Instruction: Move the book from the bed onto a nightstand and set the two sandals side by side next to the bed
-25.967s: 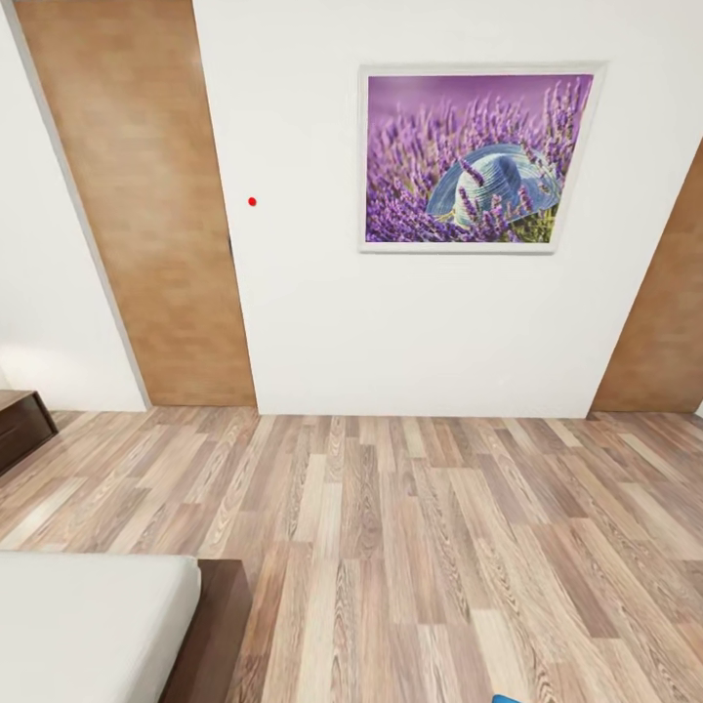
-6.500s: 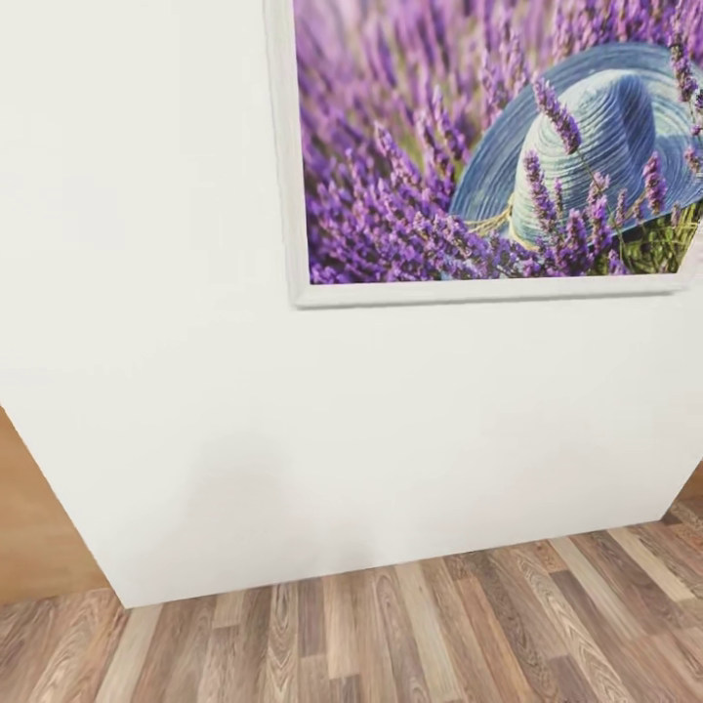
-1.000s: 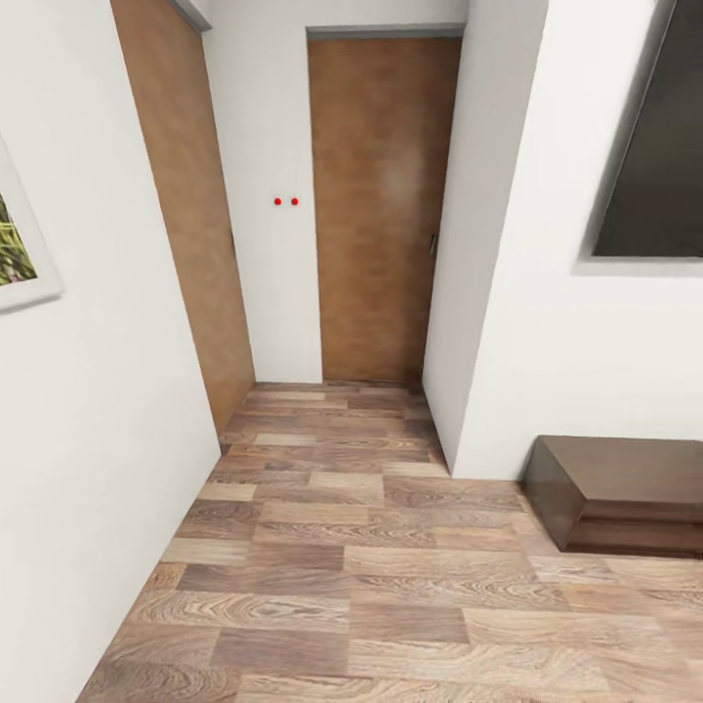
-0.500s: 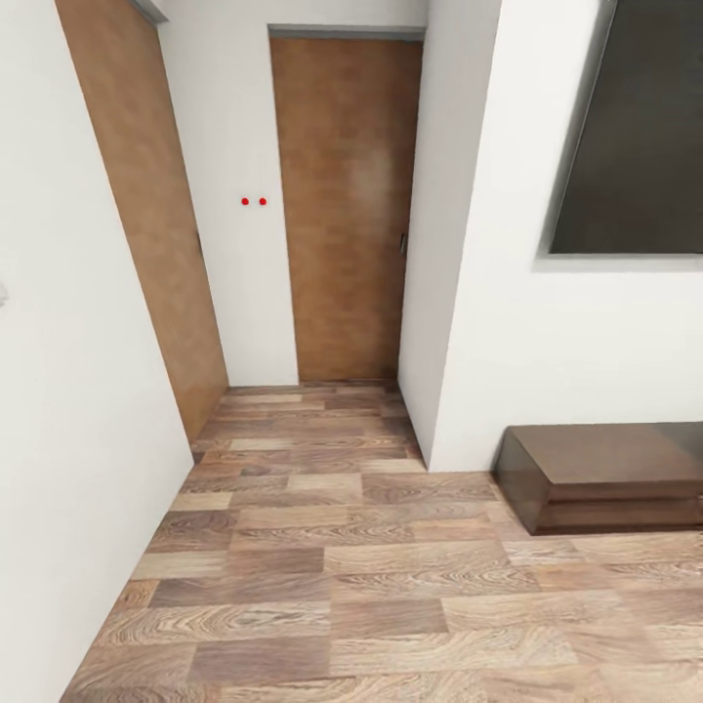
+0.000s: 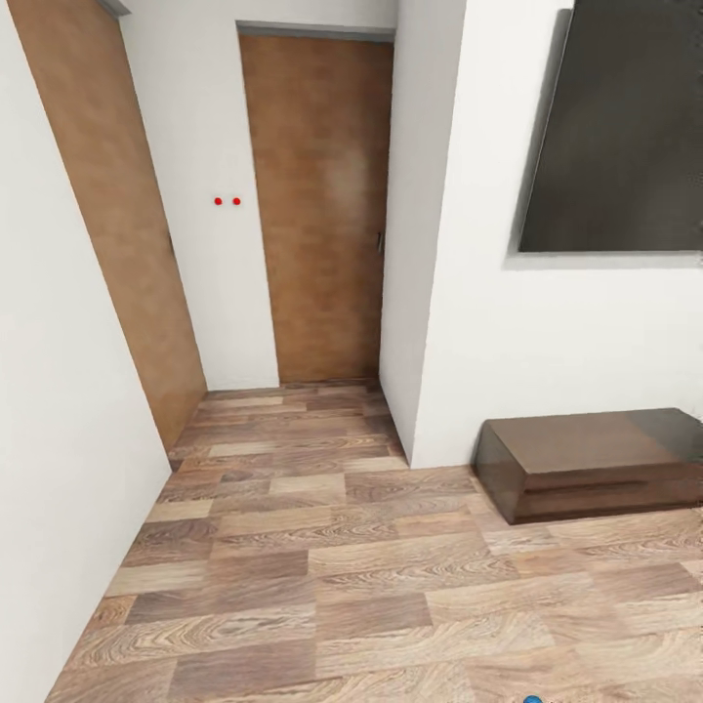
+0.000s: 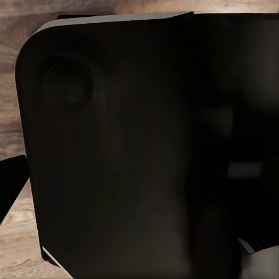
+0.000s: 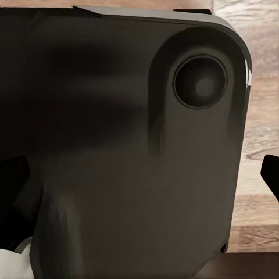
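I am on my way through the bedroom, facing a short passage. From the left: a brown door [image 5: 98, 225] in the side wall, a second brown door [image 5: 317, 205] straight ahead, a dark panel [image 5: 620, 127] on the white wall, and the long low cabinet [image 5: 596, 459] beneath it. Book, bed and nightstand are out of sight; a blue speck [image 5: 532, 699] at the bottom edge might be a sandal. Dark housing blocks both wrist views, so I cannot tell how my grippers stand.
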Robot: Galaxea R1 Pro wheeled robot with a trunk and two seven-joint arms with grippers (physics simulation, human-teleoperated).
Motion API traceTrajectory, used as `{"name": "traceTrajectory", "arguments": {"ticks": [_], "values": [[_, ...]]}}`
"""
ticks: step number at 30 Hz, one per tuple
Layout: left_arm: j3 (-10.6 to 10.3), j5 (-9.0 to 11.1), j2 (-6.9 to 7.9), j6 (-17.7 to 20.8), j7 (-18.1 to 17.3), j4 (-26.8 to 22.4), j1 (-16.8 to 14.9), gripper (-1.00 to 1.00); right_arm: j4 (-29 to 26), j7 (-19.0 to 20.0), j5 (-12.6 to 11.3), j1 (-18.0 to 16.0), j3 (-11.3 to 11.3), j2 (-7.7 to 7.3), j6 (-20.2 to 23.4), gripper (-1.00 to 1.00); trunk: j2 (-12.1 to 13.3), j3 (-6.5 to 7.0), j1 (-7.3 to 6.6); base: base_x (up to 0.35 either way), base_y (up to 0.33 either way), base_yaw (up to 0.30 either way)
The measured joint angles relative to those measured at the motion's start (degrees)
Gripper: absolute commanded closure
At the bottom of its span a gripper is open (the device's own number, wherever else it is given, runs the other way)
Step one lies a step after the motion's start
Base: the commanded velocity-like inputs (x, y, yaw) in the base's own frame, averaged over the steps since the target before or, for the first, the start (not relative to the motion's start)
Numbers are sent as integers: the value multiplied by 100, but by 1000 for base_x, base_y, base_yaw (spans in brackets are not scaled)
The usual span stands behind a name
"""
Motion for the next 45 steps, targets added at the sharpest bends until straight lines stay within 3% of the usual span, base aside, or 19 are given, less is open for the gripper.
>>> {"name": "traceTrajectory", "arguments": {"ticks": [28,45], "values": [[11,41,-12,-6,-28,-9,0,-100,-6,3,0,0,1,-4,0,-100,0,0,0,0,0,-116],[17,48,-9,-13,-41,-9,0,-100,-6,4,0,0,0,0,0,-100,0,0,0,0,0,-198]]}}
